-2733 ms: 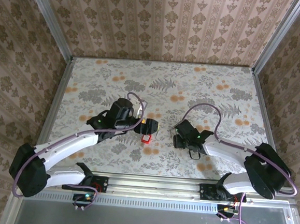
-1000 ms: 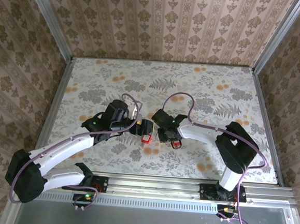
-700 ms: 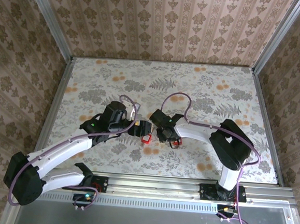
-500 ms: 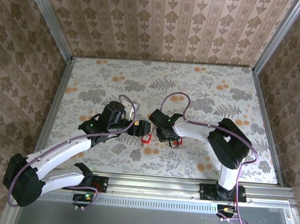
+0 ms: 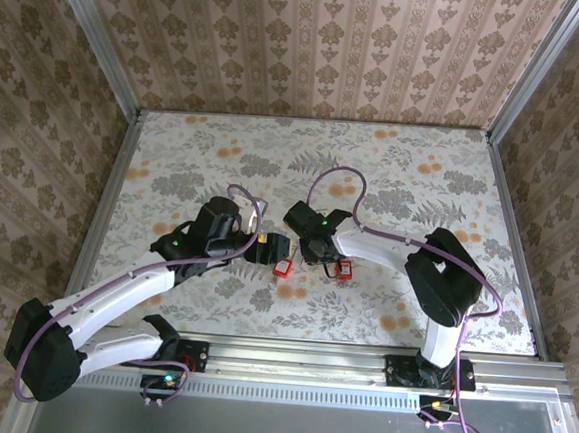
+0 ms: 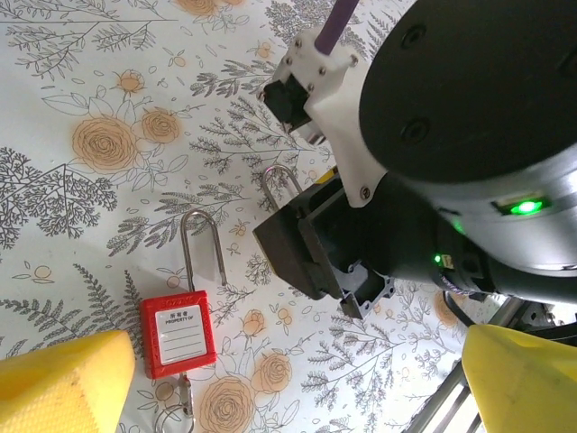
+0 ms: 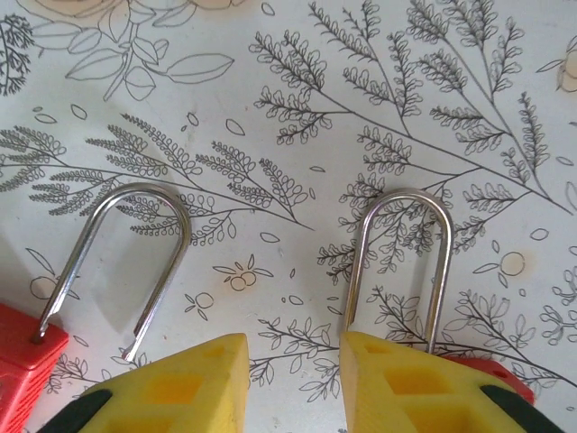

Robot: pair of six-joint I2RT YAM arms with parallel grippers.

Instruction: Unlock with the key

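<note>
Centrally on the surface (image 5: pixel 395 155), a red padlock (image 6: pixel 178 336) lies just beside the widely spread, empty left fingers (image 6: pixel 63 383); the right fingers (image 7: pixel 194 383), narrowly apart, hold nothing, a second padlock (image 7: pixel 397 193) under one. Bare room runs to the 12 o'clock edge.

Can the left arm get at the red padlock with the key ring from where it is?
Probably yes. The left gripper is open, with that red padlock lying flat within its span. The right gripper sits over the other padlock, off to the side.
</note>
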